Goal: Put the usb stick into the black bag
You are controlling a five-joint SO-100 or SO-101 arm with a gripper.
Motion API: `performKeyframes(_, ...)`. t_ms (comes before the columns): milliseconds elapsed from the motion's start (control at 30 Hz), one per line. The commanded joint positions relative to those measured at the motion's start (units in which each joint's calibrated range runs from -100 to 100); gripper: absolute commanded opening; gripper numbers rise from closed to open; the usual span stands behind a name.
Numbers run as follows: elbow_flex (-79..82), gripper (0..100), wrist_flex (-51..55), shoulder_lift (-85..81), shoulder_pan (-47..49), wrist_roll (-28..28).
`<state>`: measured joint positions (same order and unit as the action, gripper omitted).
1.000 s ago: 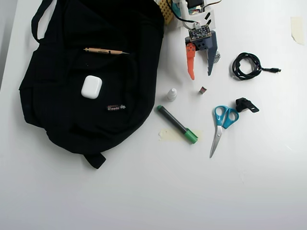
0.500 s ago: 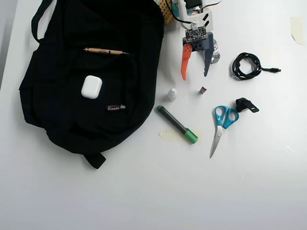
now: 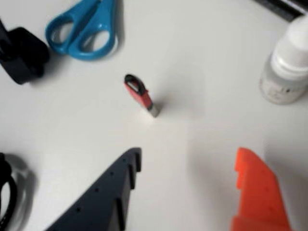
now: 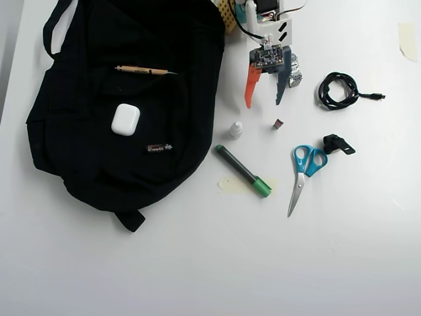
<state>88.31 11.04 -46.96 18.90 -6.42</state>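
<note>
My end effector (image 3: 185, 166) hangs wide open, empty, over the tiny red, silver-tipped usb stick (image 3: 141, 95); large black fabric bag (image 4: 131, 99) far left; nothing grasped yet.

You have bare counter (image 4: 197, 263) all round the usb stick (image 4: 278, 124), open claw (image 4: 264, 104) above it, small bottle (image 4: 235, 130) and marker (image 4: 243, 171) between stick and black bag (image 4: 79, 79), scissors (image 4: 304, 168) opposite.
</note>
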Motion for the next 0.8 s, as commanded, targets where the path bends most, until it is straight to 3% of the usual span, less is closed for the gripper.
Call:
performKeyframes(0, -6.73, 26, -0.01, 6.46, 0.55, -0.24)
performKeyframes(767, -13.83, 26, -3.97, 18.49, 2.72, -1.5)
